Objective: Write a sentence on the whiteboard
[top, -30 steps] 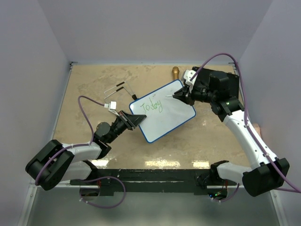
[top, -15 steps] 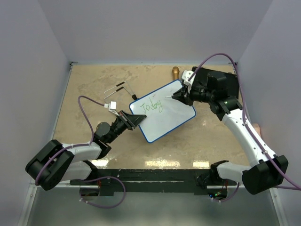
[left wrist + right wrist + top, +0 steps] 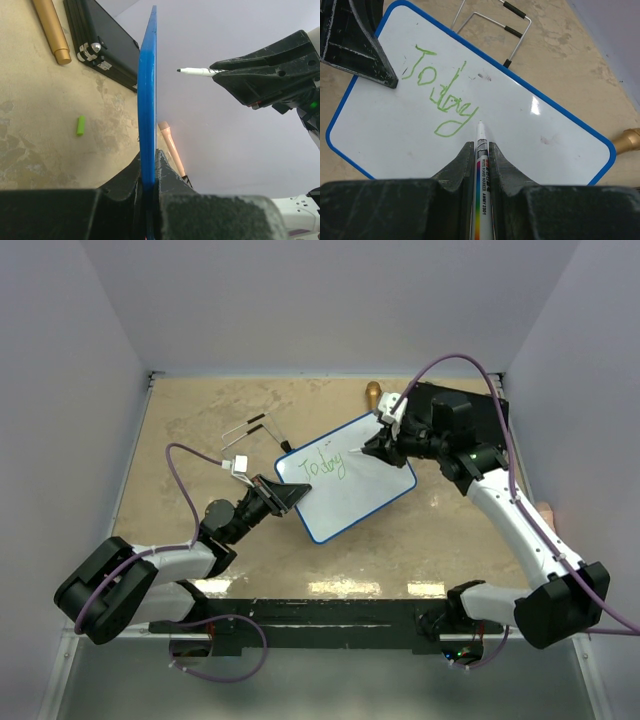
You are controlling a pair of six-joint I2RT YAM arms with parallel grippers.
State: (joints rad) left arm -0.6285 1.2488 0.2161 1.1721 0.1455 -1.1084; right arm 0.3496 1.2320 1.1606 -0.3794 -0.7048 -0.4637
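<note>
At the middle of the table (image 3: 190, 420), the left gripper (image 3: 283, 492) is clamping the whiteboard (image 3: 355, 498) by its edge while the right gripper (image 3: 372, 446) is clenching a marker (image 3: 481, 147) just off its face, with only "Today" (image 3: 440, 97) written and the rest of the sentence waiting.

White board (image 3: 395, 130) with blue rim, green lettering (image 3: 442, 102) across its upper left. White marker (image 3: 481, 146) with rainbow band at lower centre. Gold tube (image 3: 50, 30), black case (image 3: 102, 42) and green cap (image 3: 80, 125) on mottled tan table (image 3: 30, 150) at left.
</note>
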